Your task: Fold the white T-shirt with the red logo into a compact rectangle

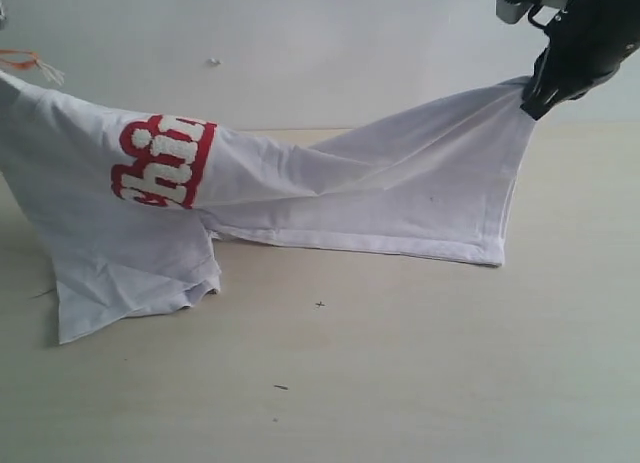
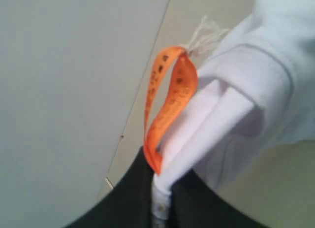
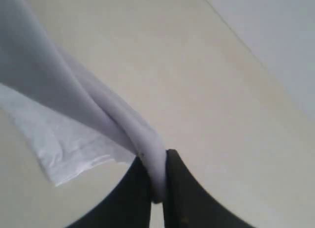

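Note:
The white T-shirt hangs stretched between both arms above the table, sagging in the middle. Its red logo with white letters shows on the left part, partly folded under. My right gripper is raised at the upper right, shut on a bunched edge of the white T-shirt. My left gripper is shut on the collar of the white T-shirt, next to the orange neck tag. In the exterior view the left gripper is off the left edge; only the orange neck tag shows there.
The pale wooden table lies below the shirt, with a few dark specks on it. A plain white wall stands behind. The shirt's lower left part rests on the table.

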Robot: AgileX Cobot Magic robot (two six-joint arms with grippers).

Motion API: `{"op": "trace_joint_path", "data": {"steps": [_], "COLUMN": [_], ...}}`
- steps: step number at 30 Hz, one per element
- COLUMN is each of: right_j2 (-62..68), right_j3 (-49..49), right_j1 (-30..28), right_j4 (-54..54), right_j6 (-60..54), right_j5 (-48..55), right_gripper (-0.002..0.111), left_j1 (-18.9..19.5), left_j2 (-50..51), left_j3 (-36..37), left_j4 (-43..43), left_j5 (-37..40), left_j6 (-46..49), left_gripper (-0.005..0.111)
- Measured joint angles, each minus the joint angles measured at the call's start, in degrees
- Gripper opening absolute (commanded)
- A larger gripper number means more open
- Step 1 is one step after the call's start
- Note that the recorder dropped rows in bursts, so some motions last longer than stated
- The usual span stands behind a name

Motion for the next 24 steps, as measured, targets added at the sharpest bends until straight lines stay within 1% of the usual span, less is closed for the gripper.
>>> {"op": "trace_joint_path", "data": {"steps": [3, 7, 11, 15, 18, 21, 24], "right_j2": [-3.6, -9.2, -17.8, -25.8, -30.1, -34.0, -37.6], "right_j3": [0.0, 0.0, 2.8, 5.4, 5.7, 6.7, 10.1], "right_j1": [0.0, 0.0, 0.0, 0.0, 0.0, 0.0, 0.0], "right_j4": [0.0, 0.6, 1.1, 1.2, 1.4, 3.2, 6.6], "right_j6": [2.0, 4.4, 6.8, 8.5, 11.2, 14.3, 15.5], "right_j5": [6.0, 12.5, 14.1, 16.3, 19.9, 21.7, 22.1], "right_gripper": [0.0, 0.0, 0.0, 0.0, 0.0, 0.0, 0.0], "left_j1": [0.0, 0.0, 0.0, 0.0, -0.1, -1.8, -3.3], "left_j2": [-6.3, -13.9, -21.9, -29.5, -33.4, -36.4, -39.1], "left_j3": [0.0, 0.0, 0.0, 0.0, 0.0, 0.0, 0.0], "left_j4": [0.0, 2.4, 4.5, 4.6, 4.5, 4.4, 4.4], "left_j5": [5.7, 13.9, 20.1, 25.4, 30.2, 34.6, 40.5], "left_j6": [-3.2, -8.3, -12.2, -12.7, -13.7, -15.8, -16.8], "left_gripper": [0.0, 0.0, 0.0, 0.0, 0.0, 0.0, 0.0]}}
